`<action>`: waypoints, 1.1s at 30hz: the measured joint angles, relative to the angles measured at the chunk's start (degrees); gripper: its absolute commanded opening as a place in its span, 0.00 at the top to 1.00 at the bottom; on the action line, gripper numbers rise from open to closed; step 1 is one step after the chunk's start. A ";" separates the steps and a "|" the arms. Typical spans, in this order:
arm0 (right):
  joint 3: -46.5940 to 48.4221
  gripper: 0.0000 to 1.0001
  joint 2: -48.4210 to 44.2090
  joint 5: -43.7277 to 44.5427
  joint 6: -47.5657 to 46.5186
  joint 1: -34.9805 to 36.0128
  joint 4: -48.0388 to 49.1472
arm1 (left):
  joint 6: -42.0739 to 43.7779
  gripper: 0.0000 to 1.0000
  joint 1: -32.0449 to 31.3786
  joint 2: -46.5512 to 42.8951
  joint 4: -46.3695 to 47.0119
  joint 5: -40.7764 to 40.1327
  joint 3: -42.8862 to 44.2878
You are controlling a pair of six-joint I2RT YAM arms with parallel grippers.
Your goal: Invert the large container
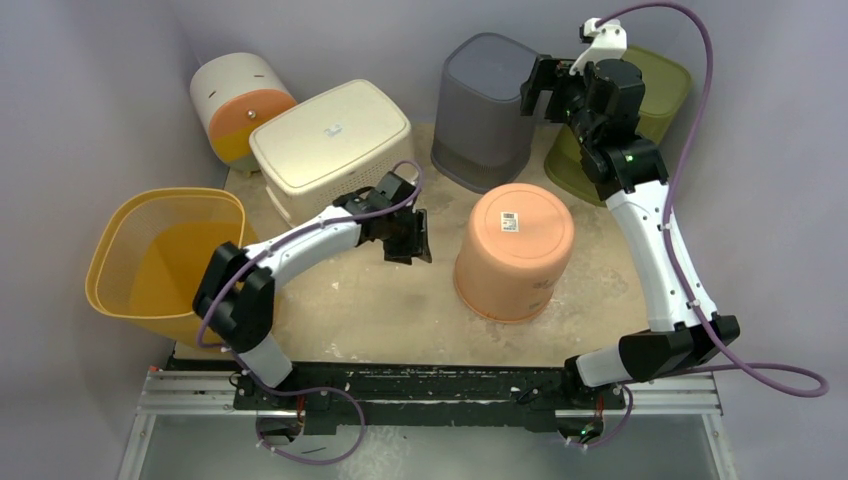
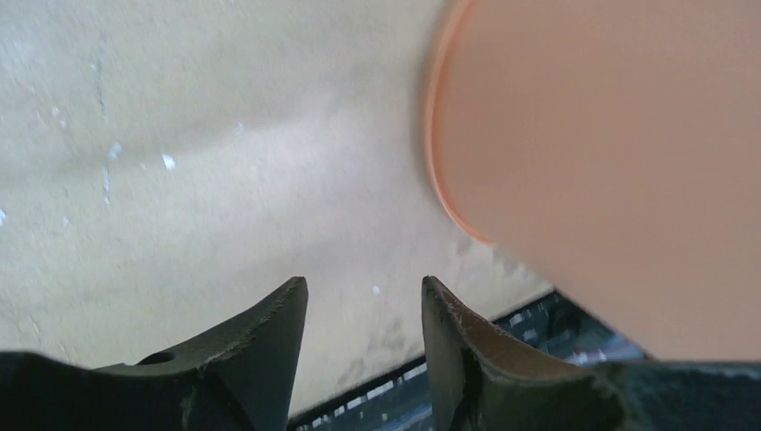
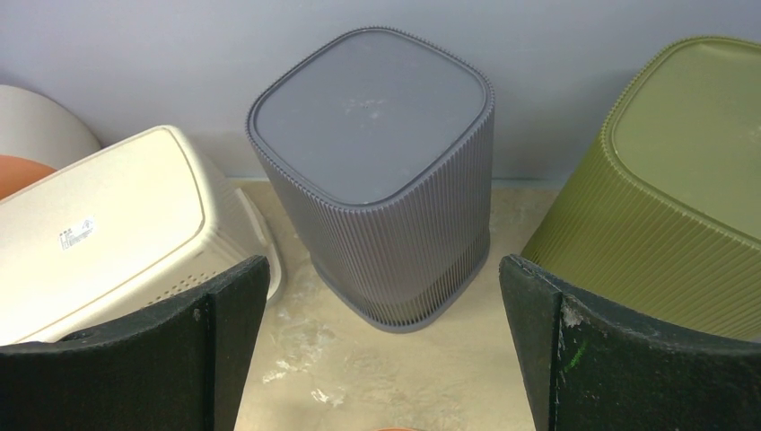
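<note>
A peach round container (image 1: 515, 250) stands upside down at mid table, its labelled base up; its side fills the right of the left wrist view (image 2: 610, 162). A yellow container (image 1: 165, 262) stands upright, mouth up, at the table's left edge. My left gripper (image 1: 408, 236) is open and empty, low over bare table left of the peach container; its jaws stand apart in the left wrist view (image 2: 363, 287). My right gripper (image 1: 535, 92) is open and empty, raised beside the top of an upside-down grey ribbed bin (image 1: 485, 110), which shows ahead of the jaws in the right wrist view (image 3: 377, 117).
A cream basket (image 1: 330, 145) lies upside down at the back left, also in the right wrist view (image 3: 108, 233). A white bin with an orange end (image 1: 240, 105) lies on its side behind it. A green ribbed bin (image 1: 655, 110) sits upside down at back right, also in the right wrist view (image 3: 673, 180).
</note>
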 measured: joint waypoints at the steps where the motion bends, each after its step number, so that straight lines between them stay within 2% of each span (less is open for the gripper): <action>1: 0.00 0.00 0.00 0.00 0.02 0.00 0.04 | 1.01 0.49 -0.02 -1.77 -1.16 0.98 -0.46; 4: -0.09 0.00 0.00 -0.02 0.13 -0.02 0.31 | 1.31 0.44 -0.20 -7.34 0.92 5.53 -3.82; 7: -0.11 0.00 0.00 -0.04 0.44 -0.17 0.42 | 0.17 0.43 -0.76 -8.79 7.32 9.22 -6.67; 10: -0.11 0.00 0.00 -0.04 0.55 -0.59 0.68 | -0.74 0.42 -2.40 -4.63 13.33 11.93 -6.12; 18: 0.17 0.00 0.02 -0.20 0.66 -2.75 0.74 | -2.97 0.42 -8.37 10.54 23.21 15.65 2.34; 21: 0.17 0.00 0.02 -0.17 0.70 -3.72 0.74 | -4.83 0.42 -8.81 15.39 26.21 16.72 7.30; 28: 0.17 0.00 0.02 -0.17 0.81 -5.38 0.81 | -9.35 0.42 -10.25 31.50 31.76 19.10 29.94; 33: 0.04 0.00 0.02 -0.15 0.79 -6.14 1.03 | -13.33 0.42 -13.05 40.92 34.77 20.76 40.39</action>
